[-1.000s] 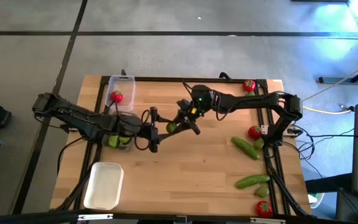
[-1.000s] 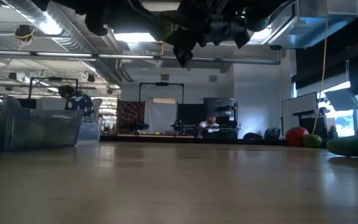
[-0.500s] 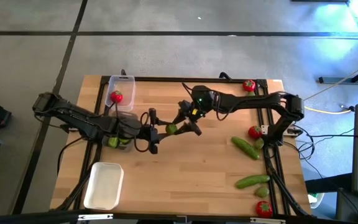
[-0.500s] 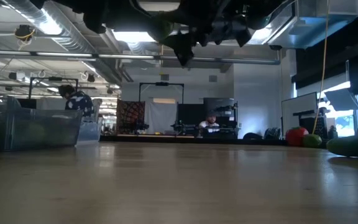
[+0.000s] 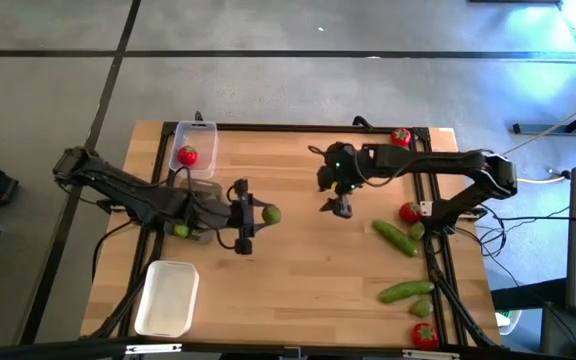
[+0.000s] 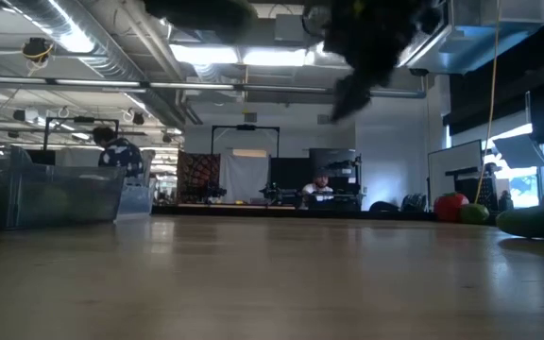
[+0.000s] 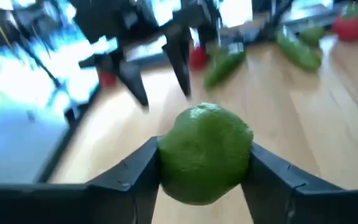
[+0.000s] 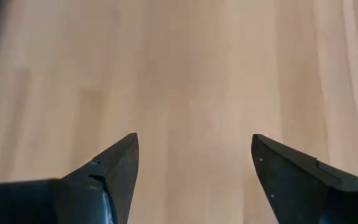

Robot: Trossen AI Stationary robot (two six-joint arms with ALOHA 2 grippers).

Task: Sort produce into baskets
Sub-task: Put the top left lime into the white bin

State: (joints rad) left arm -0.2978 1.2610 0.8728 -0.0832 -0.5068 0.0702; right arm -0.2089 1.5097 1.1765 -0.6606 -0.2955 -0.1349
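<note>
My left gripper (image 5: 258, 215) is over the table's middle, shut on a round green lime (image 5: 271, 214), which fills the left wrist view (image 7: 205, 152). My right gripper (image 5: 340, 207) is open and empty to the lime's right, above bare wood (image 8: 191, 93). A clear basket (image 5: 196, 135) at the far left holds a red tomato (image 5: 187, 156). A second clear basket (image 5: 190, 228) with limes lies under my left arm. The white basket (image 5: 168, 297) is at the near left. Tomatoes (image 5: 409, 211), cucumbers (image 5: 395, 236) and limes (image 5: 417, 230) lie on the table's right side. My left gripper pinches the lime between its two fingers, one on each side (image 7: 166, 158) of it. The fingers (image 7: 135, 171) lie level and come from the table's left, pointing right. The lime is lifted clear of the table.
More produce lies along the right edge: a tomato (image 5: 400, 137) at the far corner, a cucumber (image 5: 406, 291), a lime (image 5: 423, 309) and a tomato (image 5: 424, 335) near the front. Bare wood lies between the grippers and toward the near edge (image 5: 298, 300).
My right gripper, which held the lime between my left gripper's fingers, has let go and drawn back toward the table's right edge. The lime stays in my left gripper, which has kept almost still.
</note>
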